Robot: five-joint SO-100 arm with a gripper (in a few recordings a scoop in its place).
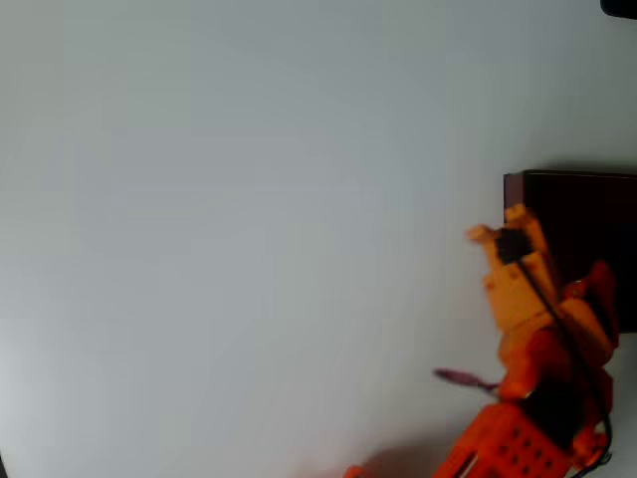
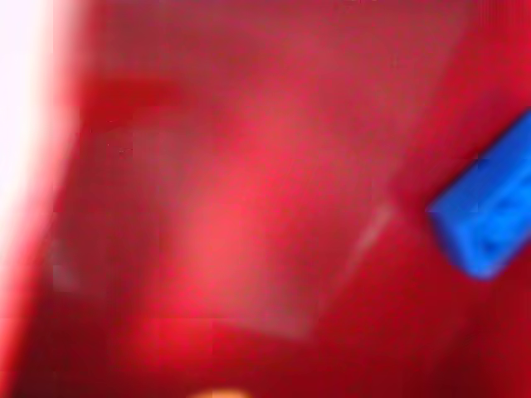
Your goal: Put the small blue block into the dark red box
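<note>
- While the orange arm (image 1: 542, 339) reaches over the left wall of the dark red box (image 1: 587, 214) at the right edge of the overhead view, its gripper (image 1: 503, 239) hangs at the box's near-left corner.
- In the wrist view, the small blue block (image 2: 489, 211) shows at the right edge against the box's red inside (image 2: 249, 232); the blur leaves it unclear whether the block lies on the floor or hangs just above it.
- Whether the gripper's fingers are spread or pinching the block cannot be told from either picture.
- The block looks like a hard plastic brick, so it is likely light and stiff, with smooth sides that could slip under a weak pinch.
- The surest hold would be across its two long sides, at mid-length, so that it does not twist between the fingers.
- Being so small and light, it may bounce or skid if let go from high up, though the box's walls should keep it in.
</note>
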